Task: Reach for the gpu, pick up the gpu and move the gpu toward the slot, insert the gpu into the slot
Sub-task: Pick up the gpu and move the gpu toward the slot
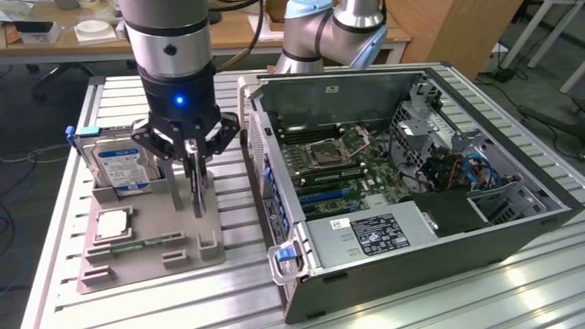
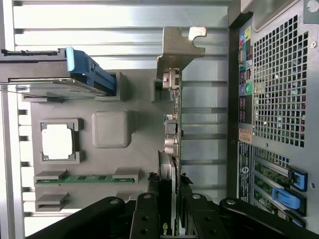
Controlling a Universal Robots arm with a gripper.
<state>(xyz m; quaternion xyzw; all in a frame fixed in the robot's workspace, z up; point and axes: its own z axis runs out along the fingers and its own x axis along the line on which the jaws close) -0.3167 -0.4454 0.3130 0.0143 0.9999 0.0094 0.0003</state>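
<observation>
While the arm (image 1: 169, 48) hangs vertical over the fixture tray's (image 1: 137, 257) edge beside the computer case (image 1: 402, 240), the gripper (image 1: 193, 168) clamps the upright gpu (image 1: 197, 197) between both fingers

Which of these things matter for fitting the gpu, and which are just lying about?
In the job: gpu, gripped by the tool; blue slot in the computer case.
Lying about: hard drive, processor chip, memory stick.
</observation>
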